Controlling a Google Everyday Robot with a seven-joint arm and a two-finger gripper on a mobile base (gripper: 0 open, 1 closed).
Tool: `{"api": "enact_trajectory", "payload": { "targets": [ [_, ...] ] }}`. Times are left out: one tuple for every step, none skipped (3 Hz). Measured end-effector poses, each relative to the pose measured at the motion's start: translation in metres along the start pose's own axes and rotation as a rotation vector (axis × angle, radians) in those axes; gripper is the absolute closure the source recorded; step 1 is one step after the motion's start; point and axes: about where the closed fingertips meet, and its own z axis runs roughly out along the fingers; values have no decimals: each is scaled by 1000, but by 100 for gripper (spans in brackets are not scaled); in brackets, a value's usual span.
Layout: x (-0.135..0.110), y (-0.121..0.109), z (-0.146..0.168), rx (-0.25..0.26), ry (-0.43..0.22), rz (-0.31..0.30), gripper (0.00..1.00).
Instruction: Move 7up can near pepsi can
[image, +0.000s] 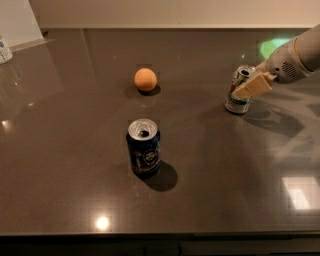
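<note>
While jaws meet 7up can, far right

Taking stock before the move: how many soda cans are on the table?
2. The pepsi can stands front and centre; the 7up can stands at the right, with the gripper at it. A cut-off item at the far left edge is unclear.
</note>
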Motion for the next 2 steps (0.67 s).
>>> {"api": "enact_trajectory", "payload": {
  "targets": [
    [-6,10,-4,-23,-19,-7,68],
    [-15,36,-7,-90,-34,-42,91]
  ]
}}
